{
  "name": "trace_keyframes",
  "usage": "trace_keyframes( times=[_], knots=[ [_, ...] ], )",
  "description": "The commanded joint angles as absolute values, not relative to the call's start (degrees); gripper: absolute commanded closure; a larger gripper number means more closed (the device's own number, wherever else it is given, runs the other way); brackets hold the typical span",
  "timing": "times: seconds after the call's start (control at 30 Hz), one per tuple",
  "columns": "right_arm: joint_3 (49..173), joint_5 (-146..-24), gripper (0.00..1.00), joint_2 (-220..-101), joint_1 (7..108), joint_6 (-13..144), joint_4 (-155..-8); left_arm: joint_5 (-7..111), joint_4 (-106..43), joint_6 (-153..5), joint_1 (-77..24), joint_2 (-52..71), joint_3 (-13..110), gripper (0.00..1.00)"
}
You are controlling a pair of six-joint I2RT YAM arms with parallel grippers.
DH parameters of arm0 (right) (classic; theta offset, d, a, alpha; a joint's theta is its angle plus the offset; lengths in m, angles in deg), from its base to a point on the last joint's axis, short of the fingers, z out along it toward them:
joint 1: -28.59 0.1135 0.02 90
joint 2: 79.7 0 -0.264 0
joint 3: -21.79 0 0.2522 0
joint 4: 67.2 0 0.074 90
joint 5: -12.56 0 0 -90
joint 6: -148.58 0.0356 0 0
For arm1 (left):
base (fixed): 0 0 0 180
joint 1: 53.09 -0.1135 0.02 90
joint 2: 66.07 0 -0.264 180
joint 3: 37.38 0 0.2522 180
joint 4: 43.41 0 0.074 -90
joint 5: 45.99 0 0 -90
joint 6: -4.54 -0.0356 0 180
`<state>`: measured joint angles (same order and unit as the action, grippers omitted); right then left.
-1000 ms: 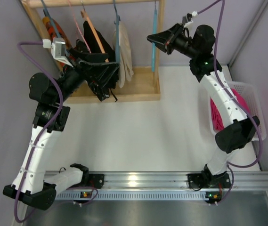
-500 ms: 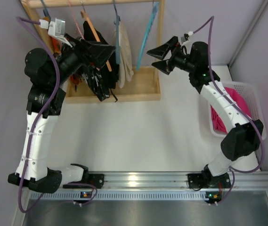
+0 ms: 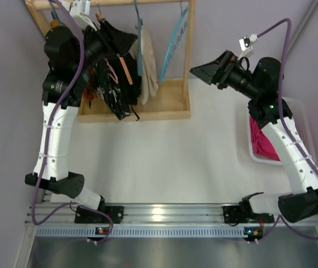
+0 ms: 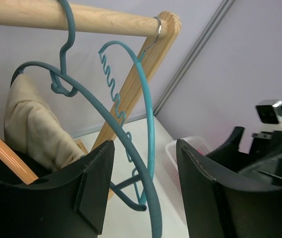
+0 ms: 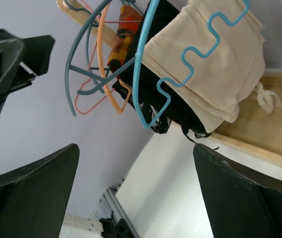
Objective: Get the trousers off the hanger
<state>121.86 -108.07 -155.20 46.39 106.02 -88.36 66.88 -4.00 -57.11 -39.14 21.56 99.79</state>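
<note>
Trousers (image 3: 117, 89) — black and bunched in folds — hang at the left end of the wooden rack (image 3: 164, 109), apparently from the orange hanger (image 3: 126, 66) that lies across them. Just to their right a beige garment (image 3: 147, 64) is draped over a teal hanger (image 4: 66, 87), and beyond that an empty pale blue hanger (image 3: 172, 47) with a wavy edge dangles tilted from the rail (image 4: 31, 12).

The left arm reaches up to the rail, and the left gripper (image 3: 122, 42) sits above the trousers, beside the hanger hooks. Its jaws stand partly apart. In the wrist view the thin arm of the teal hanger runs through the gap, touching neither finger as far as can be seen, so nothing is clamped. Whether that wire really lies between the fingers or farther off cannot be told.

The right gripper (image 3: 208, 67) hovers over the table (image 3: 164, 162) to the right of the rack, apart from it and pointing toward the hangers. Its jaws are spread wide and hold nothing.

At the table's right edge stands a white basket (image 3: 293, 103) (a pink garment (image 3: 262, 142) lies inside it), under the right arm's upper links.
</note>
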Motion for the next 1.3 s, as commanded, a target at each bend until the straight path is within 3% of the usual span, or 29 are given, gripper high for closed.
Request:
trace_keyframes(
  times=[0.0,0.47,0.73,1.07,1.27],
  knots=[
    [120.2,-107.1,0.01,-150.1,45.6,96.4,-89.3,66.0,-2.3,-57.7,-39.4,24.1,103.2,0.41],
    [112.9,-106.0,0.01,-142.1,45.2,89.6,-90.0,65.5,-1.9,-56.4,-39.3,31.3,105.2,0.41],
    [112.6,-106.5,0.01,-142.5,44.7,89.7,-89.7,62.5,-1.3,-57.8,-39.3,32.6,104.0,0.52],
    [111.4,-106.9,0.01,-142.4,44.2,89.7,-89.4,56.9,1.8,-62.7,-36.9,36.2,106.2,0.54],
    [110.8,-107.0,0.01,-142.2,44.1,89.6,-89.3,55.2,1.8,-63.2,-36.7,37.1,106.7,0.67]
  ],
)
